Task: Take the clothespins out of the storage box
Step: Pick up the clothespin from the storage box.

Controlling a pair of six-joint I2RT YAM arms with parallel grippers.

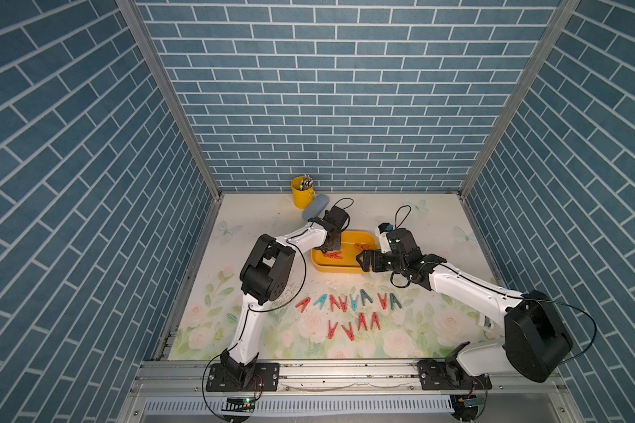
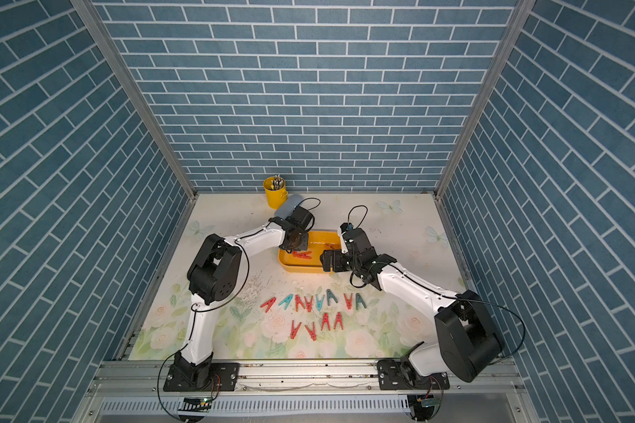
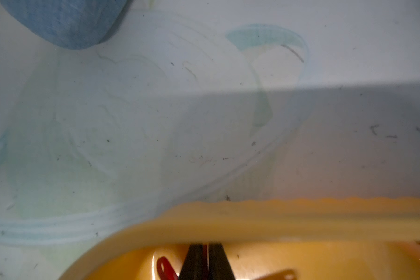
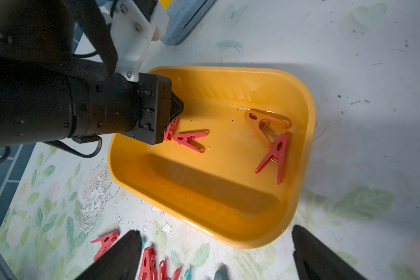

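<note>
Left gripper [image 4: 177, 112] is down in the yellow box [image 4: 228, 198], pinched shut on a red clothespin [image 4: 171, 127], ready to lift, it seems. Three more lie inside. Right gripper [image 1: 362, 260] hovers empty and wide open at the rim, probably keeping clear. Removed clothespins [image 1: 349, 305] sit in rows on the table [image 1: 437, 219].

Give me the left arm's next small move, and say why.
Probably lift straight up. The left gripper is shut on a red clothespin inside the storage box, and a second red clothespin lies right beside it. A slow vertical rise should clear that neighbour and the box wall before anything is carried out.
</note>
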